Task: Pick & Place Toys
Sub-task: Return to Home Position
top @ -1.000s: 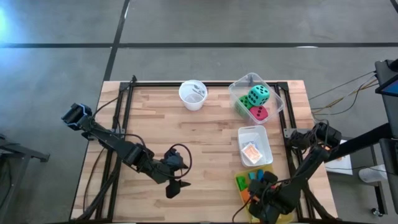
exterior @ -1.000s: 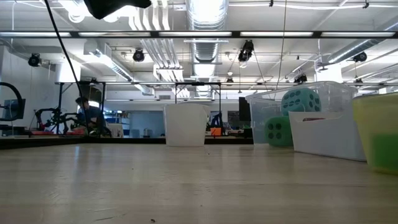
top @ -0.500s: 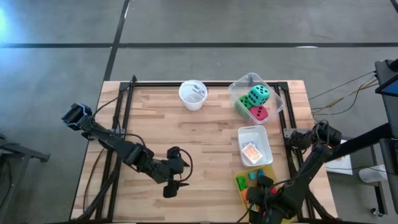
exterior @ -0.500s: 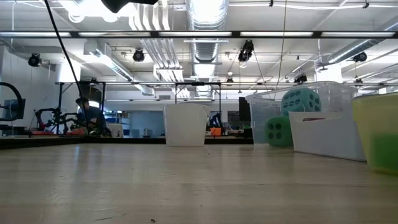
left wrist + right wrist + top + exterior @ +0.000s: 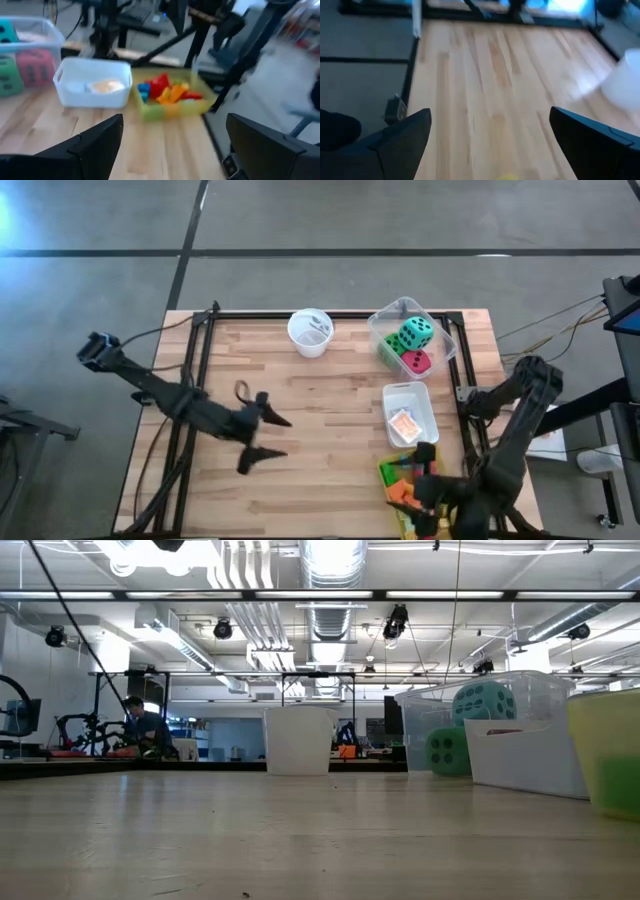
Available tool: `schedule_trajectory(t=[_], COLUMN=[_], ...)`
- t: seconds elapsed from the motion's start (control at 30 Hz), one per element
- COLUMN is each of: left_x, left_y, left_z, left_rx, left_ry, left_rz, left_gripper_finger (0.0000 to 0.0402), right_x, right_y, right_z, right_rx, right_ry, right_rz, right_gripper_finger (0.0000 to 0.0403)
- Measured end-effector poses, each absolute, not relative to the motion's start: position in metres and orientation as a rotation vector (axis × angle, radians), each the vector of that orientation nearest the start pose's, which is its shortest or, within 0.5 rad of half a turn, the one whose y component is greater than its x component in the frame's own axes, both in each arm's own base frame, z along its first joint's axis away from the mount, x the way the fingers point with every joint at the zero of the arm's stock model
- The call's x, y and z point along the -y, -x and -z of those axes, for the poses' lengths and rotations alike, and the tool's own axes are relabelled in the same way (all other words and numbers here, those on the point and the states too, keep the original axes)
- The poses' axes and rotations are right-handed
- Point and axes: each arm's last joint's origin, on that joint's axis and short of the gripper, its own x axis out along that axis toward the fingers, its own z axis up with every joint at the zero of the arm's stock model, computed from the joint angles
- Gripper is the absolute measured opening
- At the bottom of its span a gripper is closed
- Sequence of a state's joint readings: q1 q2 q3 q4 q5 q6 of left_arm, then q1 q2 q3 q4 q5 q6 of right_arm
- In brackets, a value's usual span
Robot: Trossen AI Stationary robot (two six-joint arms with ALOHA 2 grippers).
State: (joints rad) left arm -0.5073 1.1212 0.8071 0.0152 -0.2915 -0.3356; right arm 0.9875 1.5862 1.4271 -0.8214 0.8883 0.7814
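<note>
Three foam dice, green [image 5: 390, 348], teal [image 5: 416, 332] and red-pink [image 5: 417, 362], lie in a clear bin [image 5: 445, 340] at the far right. Small coloured blocks [image 5: 167, 92] fill a yellow bin [image 5: 385, 472] at the near right. An orange tile [image 5: 404, 424] lies in a white bin [image 5: 425, 405] between them. My left gripper [image 5: 268, 437] hangs open over the table's middle left, facing the bins, with nothing between its fingers [image 5: 95, 145]. My right gripper [image 5: 418, 485] is open above the yellow bin and holds nothing.
A white round cup [image 5: 310, 332] stands near the far edge, left of the clear bin. Bare wooden tabletop [image 5: 330, 410] spreads between my left gripper and the bins. Black frame rails [image 5: 200, 350] run along the table's left and far edges.
My left gripper has drawn back from near the front edge toward the table's left and far side, rising a little and rolling. My right gripper has risen above the yellow bin and turned about. The toys and bins have stayed in place.
</note>
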Motion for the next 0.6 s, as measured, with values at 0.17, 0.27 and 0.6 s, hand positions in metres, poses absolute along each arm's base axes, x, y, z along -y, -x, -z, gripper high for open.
schedule_trajectory(t=[0.17,0.27,0.6], left_x=[0.089,0.077,0.054], left_y=[-0.185,-0.173,-0.154], left_z=[-0.28,-0.271,-0.247], left_rx=[-0.148,-0.13,-0.125], left_ry=[0.285,0.284,0.261], left_rz=[0.227,0.193,0.16], left_gripper_finger=[0.0358,0.0358,0.0358], right_x=[-0.243,-0.222,-0.098], right_y=[-0.197,-0.212,-0.239], right_z=[-0.331,-0.335,-0.3], right_rx=[-0.4,-0.239,-0.175], right_ry=[0.068,0.061,-0.054], right_rz=[-0.091,-0.361,-0.414], right_gripper_finger=[0.0399,0.0399,0.0399])
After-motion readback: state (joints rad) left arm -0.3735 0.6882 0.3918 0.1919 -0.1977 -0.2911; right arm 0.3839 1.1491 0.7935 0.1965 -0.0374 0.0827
